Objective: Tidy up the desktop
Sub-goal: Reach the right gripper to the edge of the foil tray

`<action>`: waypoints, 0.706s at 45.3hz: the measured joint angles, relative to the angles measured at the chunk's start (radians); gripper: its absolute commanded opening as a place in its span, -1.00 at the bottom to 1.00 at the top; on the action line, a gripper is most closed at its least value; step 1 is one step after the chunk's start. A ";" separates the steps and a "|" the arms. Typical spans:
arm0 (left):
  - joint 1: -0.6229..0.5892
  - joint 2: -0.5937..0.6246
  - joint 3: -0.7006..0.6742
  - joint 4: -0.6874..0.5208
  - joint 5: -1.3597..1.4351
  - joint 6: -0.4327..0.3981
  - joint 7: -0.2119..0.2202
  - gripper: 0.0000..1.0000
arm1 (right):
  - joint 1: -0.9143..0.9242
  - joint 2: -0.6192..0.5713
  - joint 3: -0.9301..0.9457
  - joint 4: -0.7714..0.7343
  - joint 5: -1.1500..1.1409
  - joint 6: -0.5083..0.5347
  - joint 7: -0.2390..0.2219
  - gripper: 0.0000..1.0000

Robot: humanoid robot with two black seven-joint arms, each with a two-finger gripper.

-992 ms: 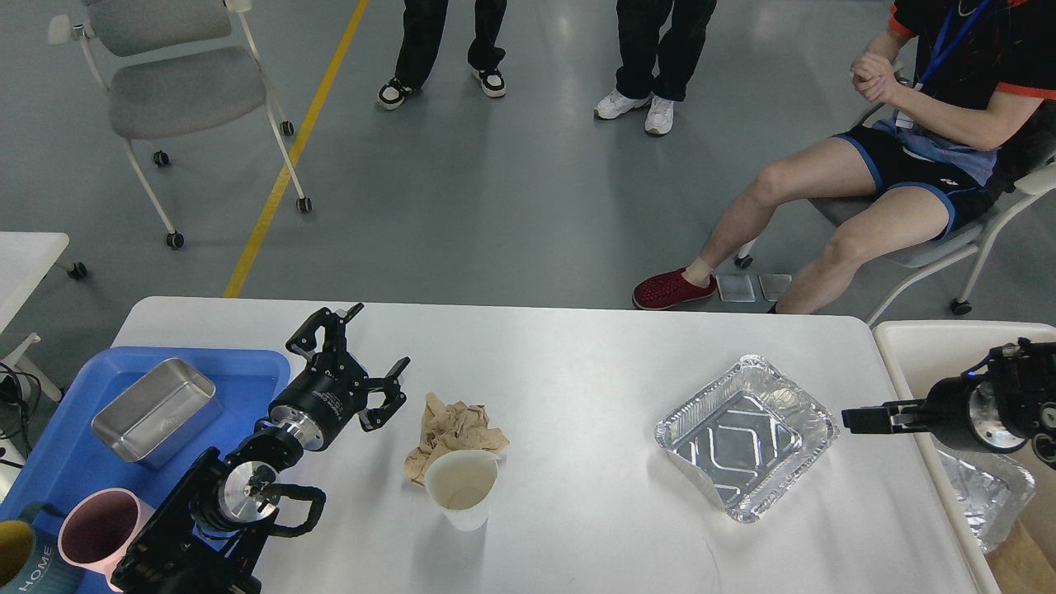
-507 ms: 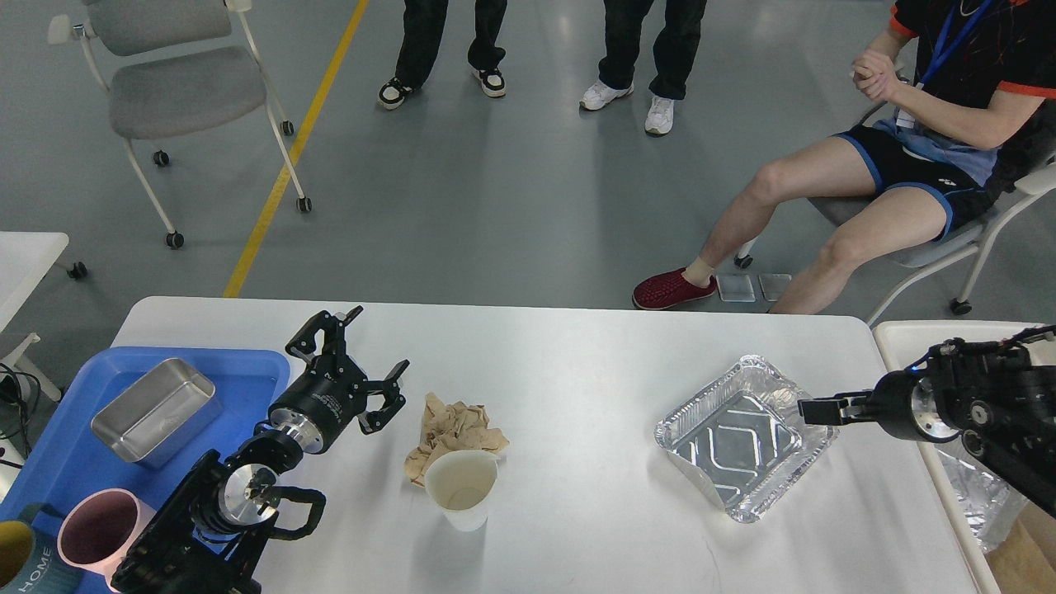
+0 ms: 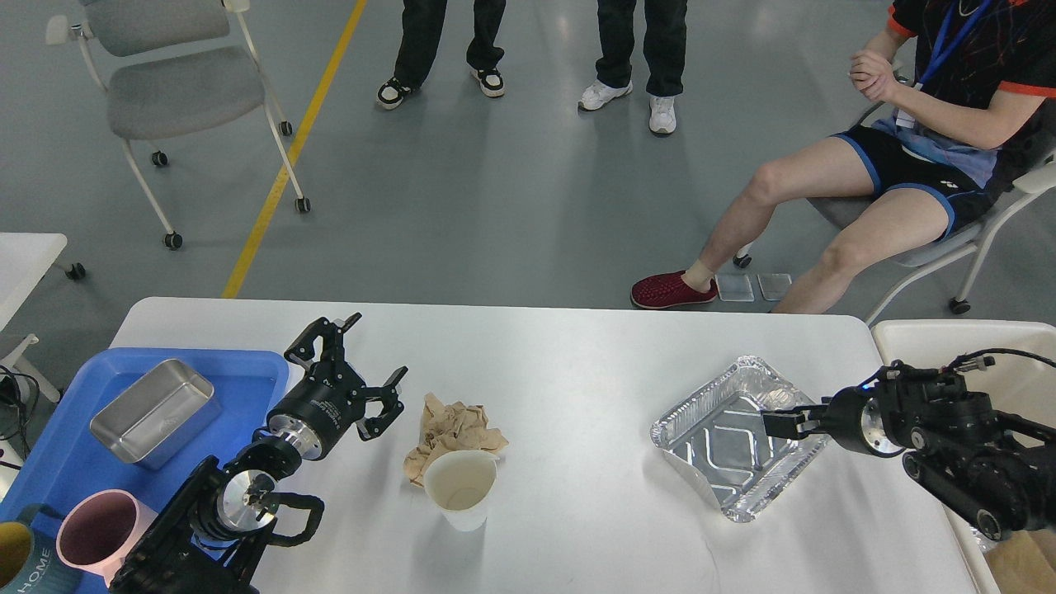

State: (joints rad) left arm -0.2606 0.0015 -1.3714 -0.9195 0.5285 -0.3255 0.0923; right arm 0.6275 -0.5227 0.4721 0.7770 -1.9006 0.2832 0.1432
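The white desktop (image 3: 577, 371) holds a crumpled brown paper (image 3: 452, 427), a white paper cup (image 3: 460, 488) just in front of it, and an empty foil tray (image 3: 718, 441) at the right. My left gripper (image 3: 371, 351) is open and empty, hovering left of the crumpled paper. My right gripper (image 3: 775, 422) reaches in from the right and sits over the foil tray's right rim. It is seen side-on and dark, so its fingers cannot be told apart.
A blue tray (image 3: 247, 371) at the left edge holds a steel container (image 3: 153, 408), a pink mug (image 3: 95, 532) and a yellow-lined mug (image 3: 21, 565). A white bin (image 3: 973, 338) stands at the table's right end. People and chairs stand beyond the far edge.
My right arm has moved left, from over the white bin to over the foil tray's right rim. My left arm has barely moved.
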 measured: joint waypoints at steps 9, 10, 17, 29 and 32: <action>0.000 0.001 0.000 0.000 0.000 0.000 0.001 0.94 | -0.004 0.031 -0.009 -0.025 0.001 -0.017 0.002 0.95; 0.000 0.001 0.000 0.000 0.000 0.000 0.001 0.94 | -0.006 0.032 -0.009 -0.024 0.003 -0.017 0.003 0.95; 0.001 0.002 0.000 0.000 0.000 0.000 0.001 0.94 | -0.012 0.031 -0.010 -0.002 0.010 -0.008 0.023 0.94; 0.001 0.002 0.000 0.001 0.000 -0.001 0.000 0.94 | -0.017 0.028 -0.011 0.004 0.010 0.006 0.152 0.28; 0.001 0.002 0.000 0.001 0.001 -0.001 0.000 0.94 | -0.015 0.032 -0.012 -0.004 0.006 0.006 0.156 0.02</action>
State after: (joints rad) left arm -0.2592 0.0032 -1.3711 -0.9188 0.5292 -0.3264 0.0925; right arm 0.6123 -0.4902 0.4601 0.7726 -1.8944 0.2895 0.2993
